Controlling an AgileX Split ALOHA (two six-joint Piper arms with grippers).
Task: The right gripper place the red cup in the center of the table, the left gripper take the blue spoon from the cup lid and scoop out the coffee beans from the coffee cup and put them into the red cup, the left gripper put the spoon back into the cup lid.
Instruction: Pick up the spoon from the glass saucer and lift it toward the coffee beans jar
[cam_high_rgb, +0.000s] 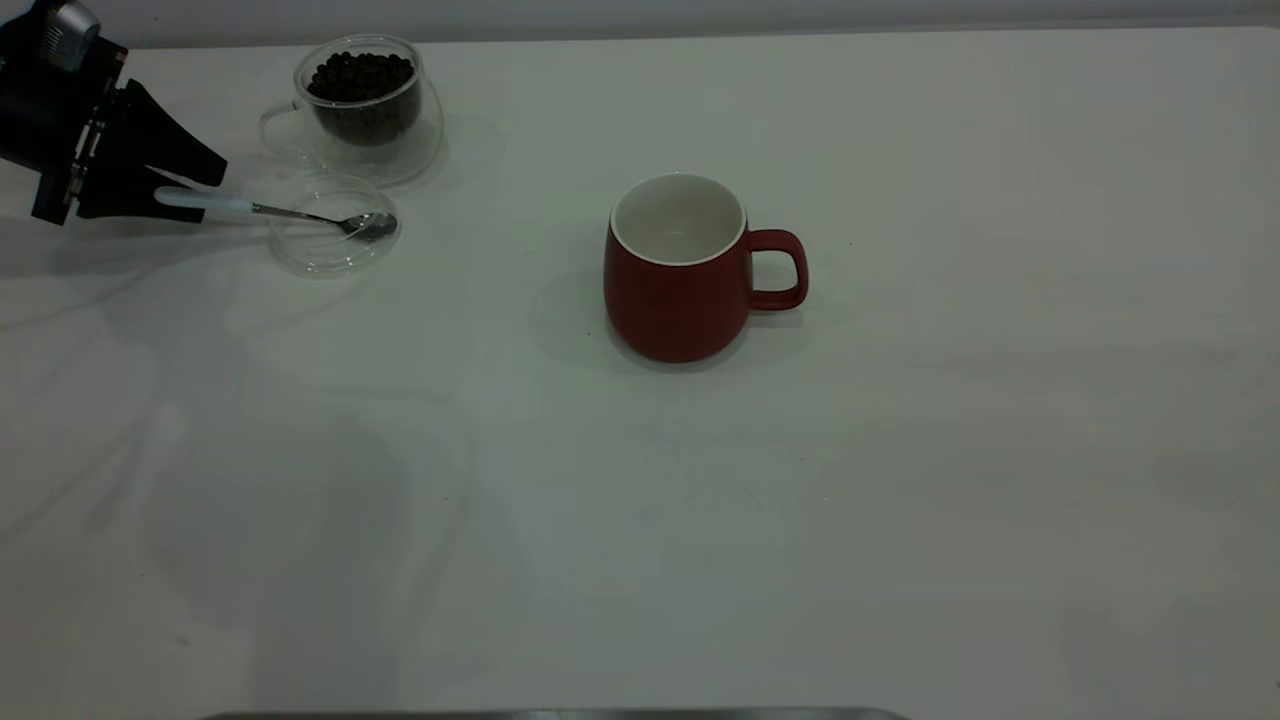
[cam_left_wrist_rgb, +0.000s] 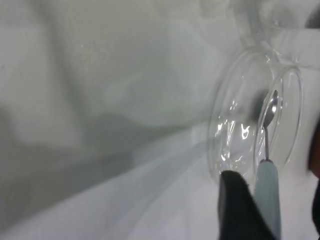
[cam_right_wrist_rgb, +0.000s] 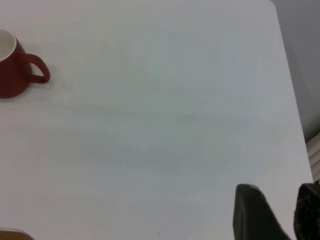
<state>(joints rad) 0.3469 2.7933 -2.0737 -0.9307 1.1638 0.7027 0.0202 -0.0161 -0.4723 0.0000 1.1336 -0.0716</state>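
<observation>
The red cup (cam_high_rgb: 675, 300) stands upright on the table (cam_high_rgb: 800, 520) near its middle, white inside showing, handle toward the right; it also sits far off in the right wrist view (cam_right_wrist_rgb: 12, 75). At the far left the coffee cup (cam_high_rgb: 400, 150) holds a heap of coffee beans (cam_high_rgb: 360, 78). In front of it lies the cup lid (cam_high_rgb: 300, 255) (cam_left_wrist_rgb: 235, 130) with the blue spoon (cam_high_rgb: 260, 208) (cam_left_wrist_rgb: 267, 192) resting bowl-down in it. My left gripper (cam_high_rgb: 190, 190) (cam_left_wrist_rgb: 275, 187) is open, its fingers either side of the pale handle. My right gripper (cam_right_wrist_rgb: 280, 205) is open and empty over bare table.
A wide stretch of bare white tabletop lies between the lid and the red cup. The table's far edge runs just behind the coffee cup. A table edge (cam_right_wrist_rgb: 295, 100) passes close to my right gripper. A dark strip (cam_high_rgb: 550, 714) lies along the near edge.
</observation>
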